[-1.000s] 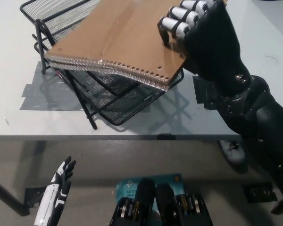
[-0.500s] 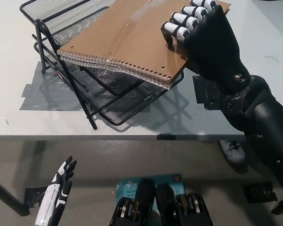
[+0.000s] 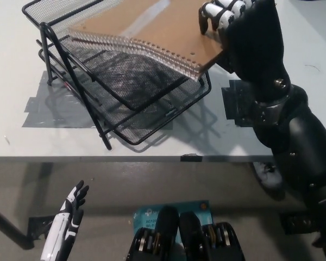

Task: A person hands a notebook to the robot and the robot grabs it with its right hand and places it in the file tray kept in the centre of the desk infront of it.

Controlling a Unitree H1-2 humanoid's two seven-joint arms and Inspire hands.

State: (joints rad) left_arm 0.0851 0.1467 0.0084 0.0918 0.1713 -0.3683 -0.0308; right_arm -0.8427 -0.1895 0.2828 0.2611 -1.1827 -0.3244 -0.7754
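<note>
the right hand (image 3: 244,30) pinches the notebook (image 3: 146,32) at its corner; lower it level into the file tray (image 3: 152,98) beneath, then let go.

- Right hand (image 3: 244,32): black, at far right, fingers curled shut in a grip; forearm runs back to the near right.
- Left hand (image 3: 65,223): white, resting at near left, fingers slightly apart.
</note>
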